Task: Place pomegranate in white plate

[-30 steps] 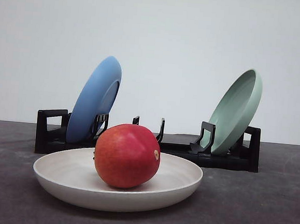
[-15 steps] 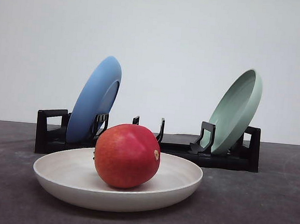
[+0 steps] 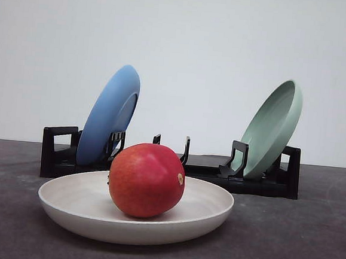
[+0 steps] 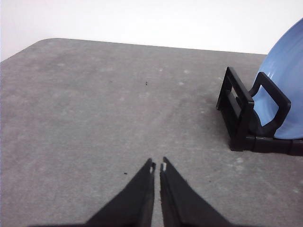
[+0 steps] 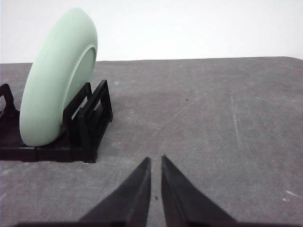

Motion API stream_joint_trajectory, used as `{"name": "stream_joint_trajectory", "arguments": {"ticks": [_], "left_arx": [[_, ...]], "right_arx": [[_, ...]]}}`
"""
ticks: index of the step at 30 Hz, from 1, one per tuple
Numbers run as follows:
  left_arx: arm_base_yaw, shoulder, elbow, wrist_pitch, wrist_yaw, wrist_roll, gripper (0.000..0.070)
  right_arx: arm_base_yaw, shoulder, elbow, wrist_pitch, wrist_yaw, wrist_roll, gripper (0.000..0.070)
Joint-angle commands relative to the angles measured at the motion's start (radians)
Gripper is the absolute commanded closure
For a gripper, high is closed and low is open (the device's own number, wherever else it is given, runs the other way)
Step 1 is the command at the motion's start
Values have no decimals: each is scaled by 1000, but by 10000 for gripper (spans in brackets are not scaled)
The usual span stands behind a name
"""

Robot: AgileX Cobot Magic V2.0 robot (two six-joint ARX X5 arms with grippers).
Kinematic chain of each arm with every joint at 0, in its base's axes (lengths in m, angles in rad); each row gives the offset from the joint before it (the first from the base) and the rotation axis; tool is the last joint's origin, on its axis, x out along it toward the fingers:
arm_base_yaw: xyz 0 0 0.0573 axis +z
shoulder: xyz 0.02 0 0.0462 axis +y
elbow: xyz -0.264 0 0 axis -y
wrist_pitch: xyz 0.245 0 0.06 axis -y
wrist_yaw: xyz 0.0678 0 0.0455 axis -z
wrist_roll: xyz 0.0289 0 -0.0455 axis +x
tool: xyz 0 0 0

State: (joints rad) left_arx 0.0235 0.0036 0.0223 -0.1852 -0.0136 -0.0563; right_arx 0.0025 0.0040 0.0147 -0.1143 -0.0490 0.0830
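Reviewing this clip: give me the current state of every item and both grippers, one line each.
pomegranate: resting in the white plate, not held.
white plate: flat on the table, holding the fruit.
blue plate: on edge in the rack, leaning.
pale green plate: on edge in the rack, leaning.
black rack: on the table, middle slots free.
left gripper: fingers shut, empty.
right gripper: fingers shut, empty.

Count is in: one pomegranate (image 3: 147, 179), and three plates, namely one white plate (image 3: 89, 210), one blue plate (image 3: 109, 114) and one pale green plate (image 3: 273, 128). One black rack (image 3: 56, 157) behind them. Two grippers as well, left gripper (image 4: 157, 166) and right gripper (image 5: 155, 161).
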Motion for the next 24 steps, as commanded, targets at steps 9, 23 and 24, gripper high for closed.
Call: {"name": "stream_joint_trajectory", "arguments": {"ticks": [9, 23, 24], "left_arx": [[0, -1, -10, -1, -3, -6, 700], [0, -1, -10, -1, -3, -6, 700], [0, -1, -10, -1, -3, -6, 700]], "right_arx": [[-1, 0, -4, 13, 1, 9, 665], [-1, 0, -4, 13, 1, 9, 665], [-1, 0, -4, 13, 1, 9, 665]]}}
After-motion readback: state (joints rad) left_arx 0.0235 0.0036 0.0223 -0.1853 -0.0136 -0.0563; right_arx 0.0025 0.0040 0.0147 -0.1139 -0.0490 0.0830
